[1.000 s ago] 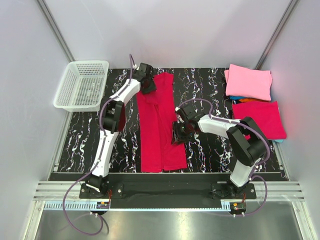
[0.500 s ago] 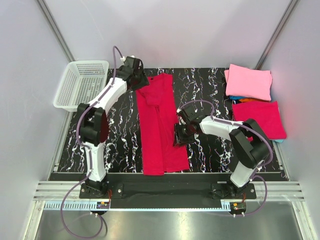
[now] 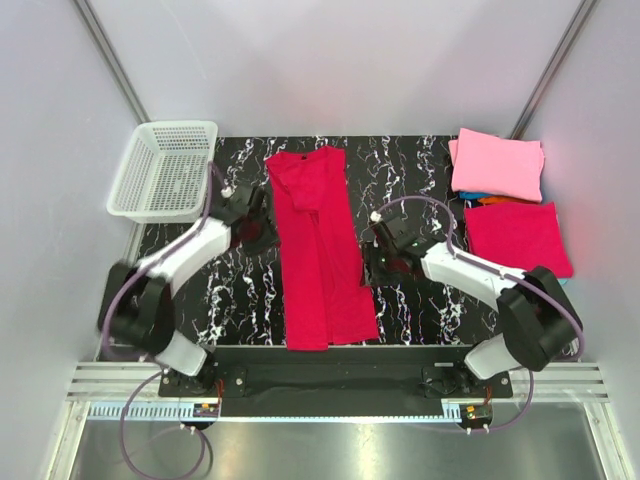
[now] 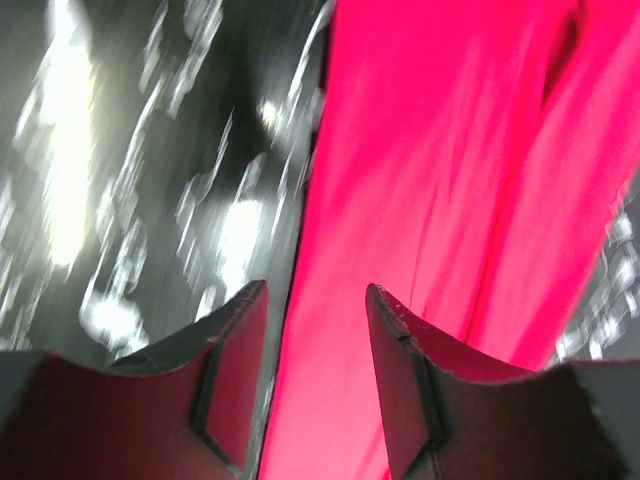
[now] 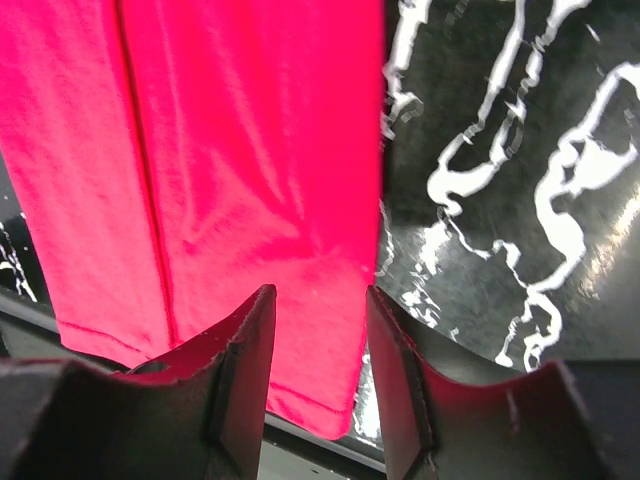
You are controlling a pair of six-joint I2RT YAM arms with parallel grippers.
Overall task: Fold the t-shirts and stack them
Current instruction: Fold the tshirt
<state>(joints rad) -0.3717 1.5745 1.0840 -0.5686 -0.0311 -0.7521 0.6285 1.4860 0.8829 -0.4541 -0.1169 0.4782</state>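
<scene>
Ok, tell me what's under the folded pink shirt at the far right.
Slivers of turquoise cloth and orange cloth peek out under the pink shirt at its near edge. The rest is covered, so how many shirts lie beneath cannot be told.

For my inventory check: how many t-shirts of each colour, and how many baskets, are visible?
Red t-shirts: 2, one spread, one folded
Pink t-shirt: 1
Turquoise t-shirt, edge only: 1
Orange t-shirt, edge only: 1
Basket: 1
Total: 6
</scene>
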